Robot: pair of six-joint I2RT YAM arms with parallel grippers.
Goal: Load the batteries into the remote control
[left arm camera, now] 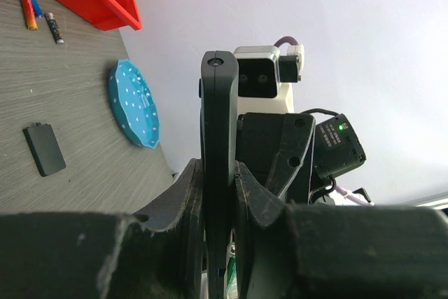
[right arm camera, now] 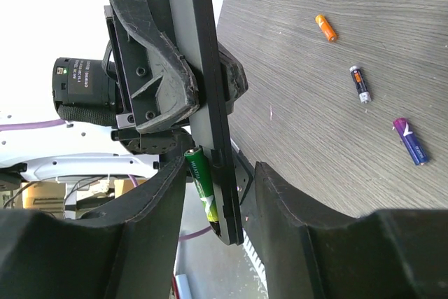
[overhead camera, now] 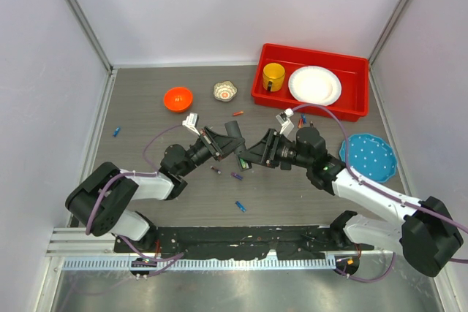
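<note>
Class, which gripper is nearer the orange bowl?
Left. The left gripper is right of and below the orange bowl in the top view; the right gripper lies farther right.

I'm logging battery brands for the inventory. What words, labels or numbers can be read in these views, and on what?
Nothing reads for certain.
Green battery against the remote control: white print along its side, too blurred to read.
Black camera module: white label lines, too small to read.
Black-and-orange battery and purple battery on the table: markings unreadable.
Top and left wrist views: no legible text.
</note>
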